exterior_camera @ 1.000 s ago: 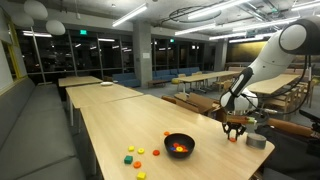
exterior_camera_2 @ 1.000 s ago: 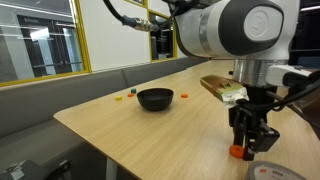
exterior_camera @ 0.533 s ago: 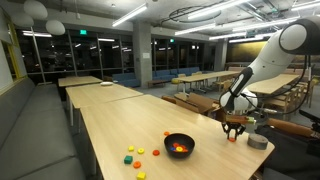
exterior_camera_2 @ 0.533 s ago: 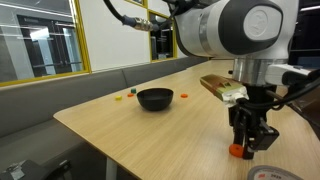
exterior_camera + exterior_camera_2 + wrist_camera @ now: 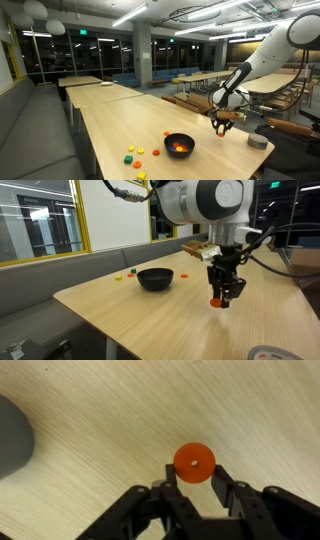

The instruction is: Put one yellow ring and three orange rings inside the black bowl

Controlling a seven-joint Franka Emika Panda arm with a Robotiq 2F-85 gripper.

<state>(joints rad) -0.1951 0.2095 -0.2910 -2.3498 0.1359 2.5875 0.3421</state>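
My gripper [image 5: 193, 472] is shut on an orange ring [image 5: 194, 461], held between both fingertips above the wooden table. In both exterior views the gripper [image 5: 221, 124] [image 5: 222, 301] hangs above the table with the ring [image 5: 216, 303] in it, off to one side of the black bowl [image 5: 179, 145] [image 5: 155, 278]. The bowl holds orange pieces [image 5: 179, 149]. Loose yellow, orange and green pieces [image 5: 134, 154] lie on the table beyond the bowl, also seen as small dots [image 5: 127, 275] in an exterior view.
A grey tape roll [image 5: 257, 142] [image 5: 277, 353] lies near the table edge, away from the bowl. A grey rounded shape [image 5: 12, 438] sits at the left edge of the wrist view. Other tables and benches stand behind.
The arm has lifted from beside the tape roll and moved toward the bowl, carrying the orange ring in the shut jaws.
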